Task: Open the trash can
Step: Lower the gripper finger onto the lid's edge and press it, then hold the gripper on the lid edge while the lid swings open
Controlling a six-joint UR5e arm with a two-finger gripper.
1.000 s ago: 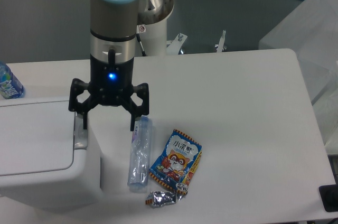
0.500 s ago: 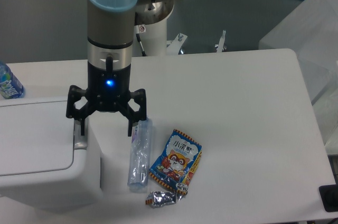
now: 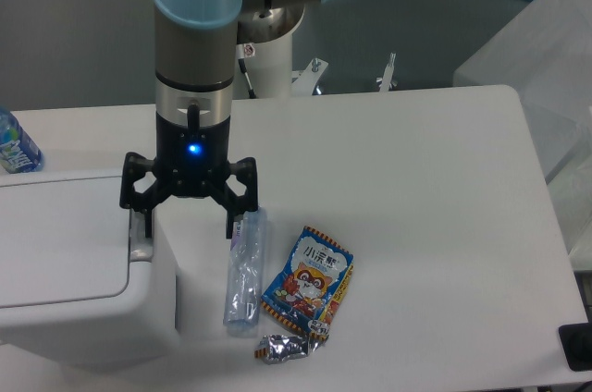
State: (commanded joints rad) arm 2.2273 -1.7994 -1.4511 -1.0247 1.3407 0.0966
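Straddling one trash can (image 3: 65, 263), one spread gripper (image 3: 188, 227).

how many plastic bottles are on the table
2: a crushed clear bottle lying beside the trash can, below the hand, and a blue-labelled bottle cut off at the left edge. Others may be hidden.

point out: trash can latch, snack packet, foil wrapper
trash can latch (image 3: 140, 249): fixed camera, grey tab at the lid's right edge.
snack packet (image 3: 309, 283): fixed camera, printed front.
foil wrapper (image 3: 282, 348): fixed camera, crumpled middle.
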